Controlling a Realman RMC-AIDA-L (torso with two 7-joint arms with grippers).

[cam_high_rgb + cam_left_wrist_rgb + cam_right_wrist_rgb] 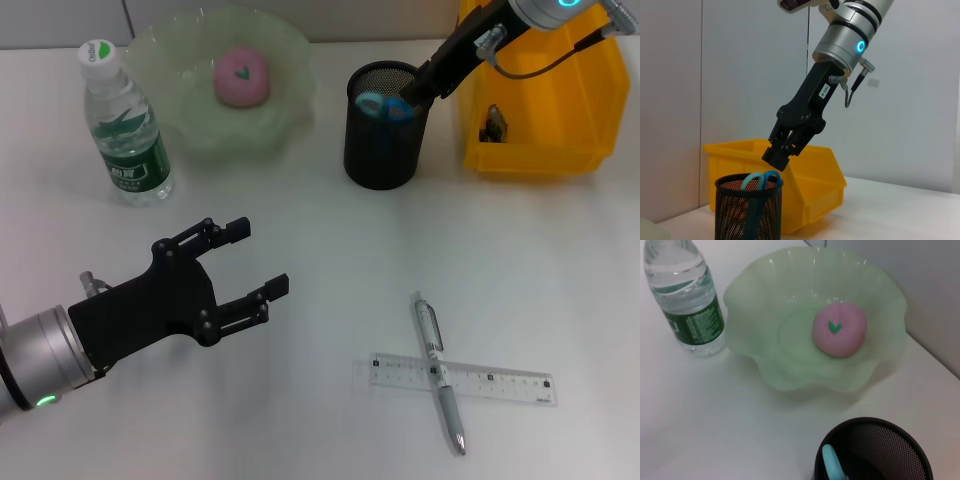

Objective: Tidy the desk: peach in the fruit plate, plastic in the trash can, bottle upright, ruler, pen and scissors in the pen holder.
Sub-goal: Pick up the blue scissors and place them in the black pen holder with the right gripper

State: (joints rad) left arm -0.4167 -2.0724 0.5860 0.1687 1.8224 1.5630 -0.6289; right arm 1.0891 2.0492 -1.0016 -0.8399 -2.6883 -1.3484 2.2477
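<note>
So at this point the right gripper [420, 88] was right at the rim of the mesh pen holder [384, 140], just above the blue scissors [385, 105] sitting handles-up inside; honestly couldn't tell if its jaws were spread or pressed together. The left gripper [262, 262] hovered over the bare desk with its jaws spread wide, holding nothing. The peach [241, 78] was in the green fruit plate [280, 130], the bottle [124, 125] stood upright beside it, and there was something small in the yellow bin [540, 150]. The 2 things left were the pen [439, 372] lying crossed over the clear ruler [500, 384] near the front. My guess: both light and stiff, the ruler thin, flat and slippery, so the pen goes first, pinched mid-barrel.
</note>
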